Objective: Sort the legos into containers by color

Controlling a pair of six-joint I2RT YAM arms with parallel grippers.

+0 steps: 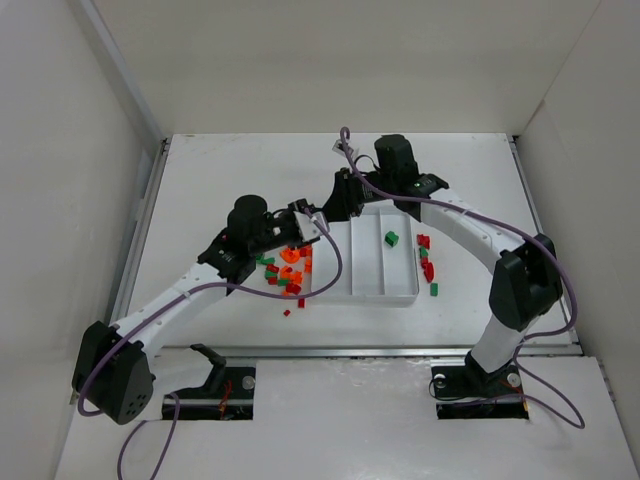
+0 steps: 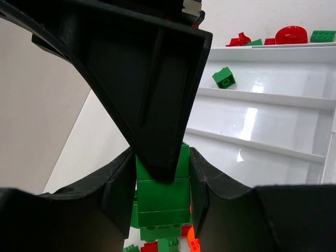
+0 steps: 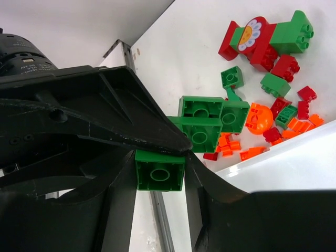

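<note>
On worktop (image 1: 250, 170): white tray (image 1: 400, 296), three long compartments side by side. Just left of tray: main pile of legos (image 1: 285, 272), red, green and orange mixed. Just right of it: smaller red-and-green cluster (image 1: 427, 262).

Holding left tool (image 1: 305, 233) and right tool (image 1: 335, 208) close together near the tray's left edge. Gripping a green stack (image 2: 163, 197) in left tool, tight on both sides. Gripping the same green stack (image 3: 160, 176) in right tool, clear of the worktop. It's one joined piece.

In the right compartment: lone green brick (image 1: 391, 238). Nothing visible in the other two.

Looks like early in the sort. Green pick done, place pending.

Next move calls for:
- carrying green over to the right compartment
- lowering inside its walls, then releasing
- going one arm at a time, given the tight spacing
- letting go with left tool first, right tool keeping the stack
</note>
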